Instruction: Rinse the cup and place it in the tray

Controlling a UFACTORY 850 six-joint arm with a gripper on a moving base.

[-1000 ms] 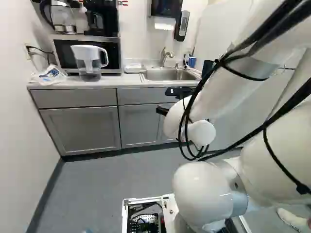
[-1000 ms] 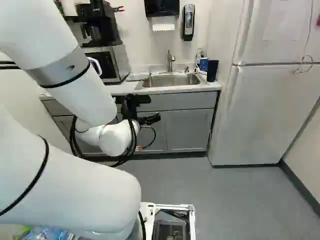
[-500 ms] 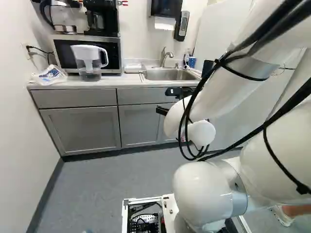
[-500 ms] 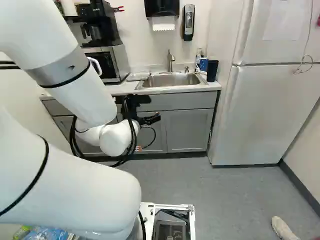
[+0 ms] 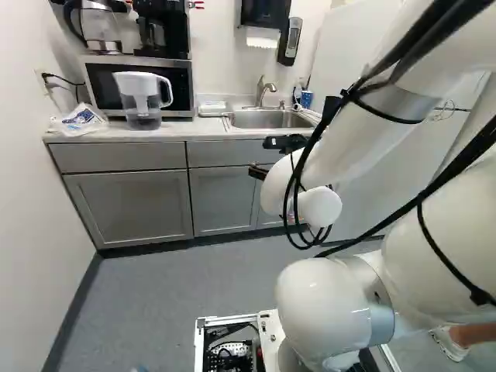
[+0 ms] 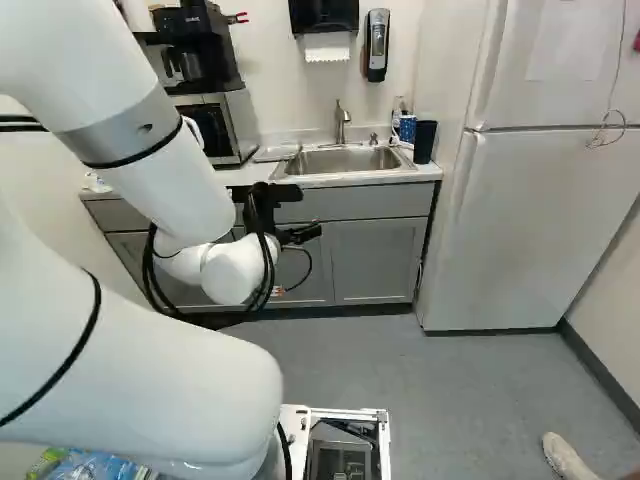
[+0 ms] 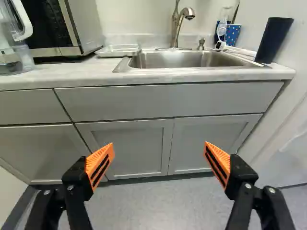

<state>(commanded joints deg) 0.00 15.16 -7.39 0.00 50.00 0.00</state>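
My gripper (image 6: 300,236) hangs in front of the cabinet doors, below the counter's edge. In the wrist view the gripper (image 7: 158,160) stands wide open, nothing between its orange pads. A tall dark cup (image 7: 274,40) stands on the counter at the right end of the sink (image 6: 345,162). Behind it, near the wall, is a blue cup with white dots (image 7: 232,35); which one the task means I cannot tell. The low clear tray (image 7: 119,51) lies on the counter between sink and microwave. The faucet (image 7: 178,21) rises behind the basin.
A water pitcher (image 5: 141,101) stands before the microwave (image 5: 182,81), with a plastic bag (image 5: 80,119) beside it. Bottles and a white cord are near the dotted cup. A fridge (image 6: 540,220) stands right of the counter. A person's foot (image 6: 567,457) is on the floor at the right.
The arm has shifted slightly, its gripper rising a little in front of the cabinets. The base and the things on the counter have stayed put. A person's foot has come into the right base view.
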